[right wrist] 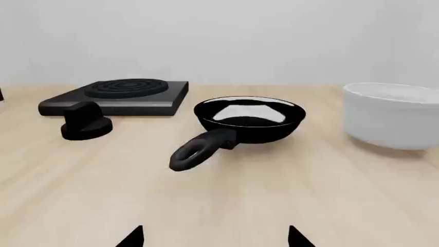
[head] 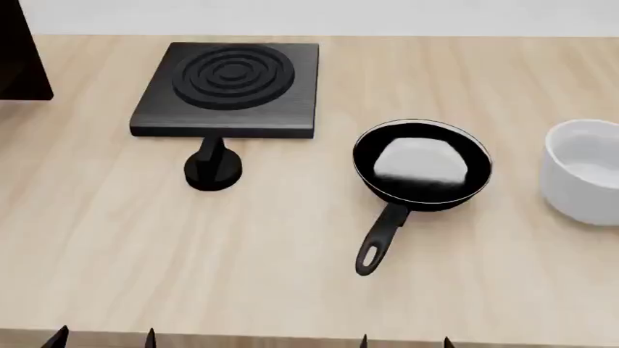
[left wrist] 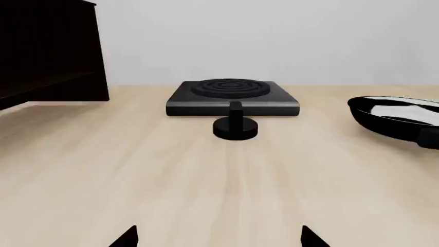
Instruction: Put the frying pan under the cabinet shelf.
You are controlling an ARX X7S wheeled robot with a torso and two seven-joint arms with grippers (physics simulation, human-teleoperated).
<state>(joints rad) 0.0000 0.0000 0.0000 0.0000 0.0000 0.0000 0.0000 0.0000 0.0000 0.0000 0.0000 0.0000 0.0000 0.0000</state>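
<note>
Frying pan [head: 422, 165] sits on the table [head: 290, 246], right of centre in the head view, nothing touching it. Handle points back toward the robot, slightly left, loop end nearest. Whitish sheen inside the bowl.

Nearest: only the fingertips of both tools show at the bottom edge of the head view. Left tool [left wrist: 219, 237] has its tips spread wide, nothing between them. Right tool [right wrist: 215, 236] is the same: spread, empty, low over the table, facing the pan's handle loop [right wrist: 188, 154]. Both well short of the pan.

Mid table: round black knob [head: 212, 168] just in front of the stove plate [head: 230, 88], left of the pan and apart from it. White bowl [head: 585, 171] right of the pan, near but not touching.

Far: stove plate lies flat, concentric rings on top. Cabinet shelf [left wrist: 48, 49] at far left, dark, mostly cut off by the frame edge; well apart from the pan, stove plate between them.
</note>
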